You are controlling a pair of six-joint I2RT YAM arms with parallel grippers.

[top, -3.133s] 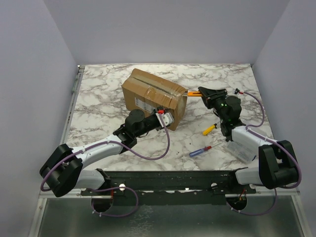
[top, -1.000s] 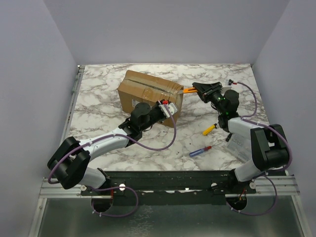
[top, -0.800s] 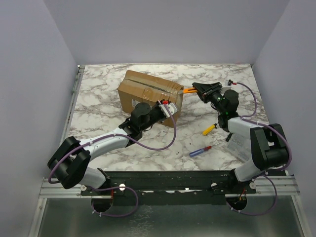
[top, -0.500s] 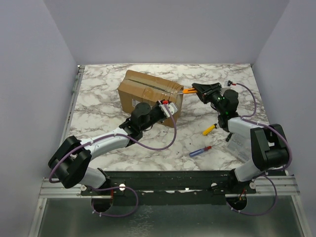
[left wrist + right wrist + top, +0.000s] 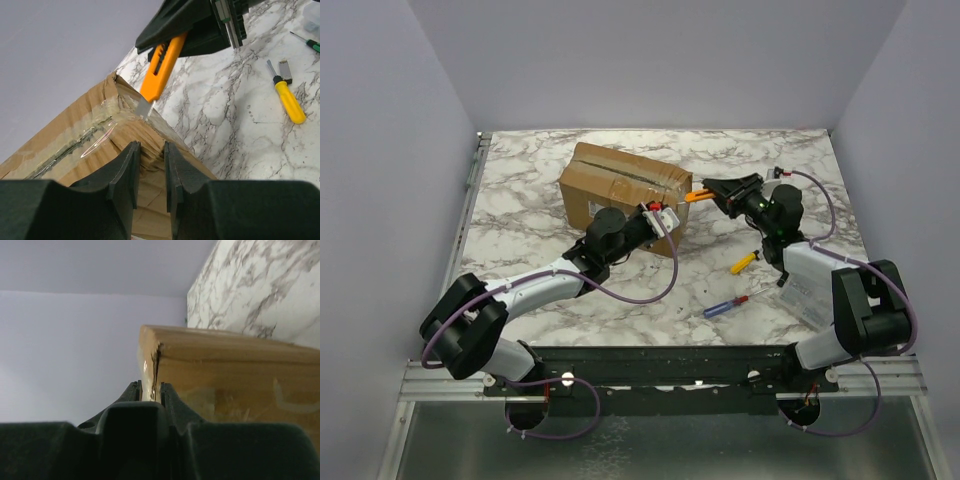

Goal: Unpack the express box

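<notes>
The express box (image 5: pixel 615 185) is a brown taped carton lying mid-table. My left gripper (image 5: pixel 665 215) is at its near right corner. In the left wrist view that gripper (image 5: pixel 150 160) is shut on the crumpled cardboard edge of the box (image 5: pixel 75 145). My right gripper (image 5: pixel 718 189) is shut on an orange utility knife (image 5: pixel 695 196). The knife (image 5: pixel 162 65) has its blade tip on the taped top seam at that corner. In the right wrist view the gripper (image 5: pixel 150 387) points at the split end of the box (image 5: pixel 235 375), and the knife body is hidden.
A yellow-handled screwdriver (image 5: pixel 744 262) and a blue-and-red screwdriver (image 5: pixel 725 306) lie on the marble to the right of the box. A clear plastic case (image 5: pixel 810 295) sits under the right arm. Grey walls close three sides.
My right gripper has carried the knife a little left and nearer, bringing the blade onto the box's corner. The box has stayed put over the last second, and the left arm too.
</notes>
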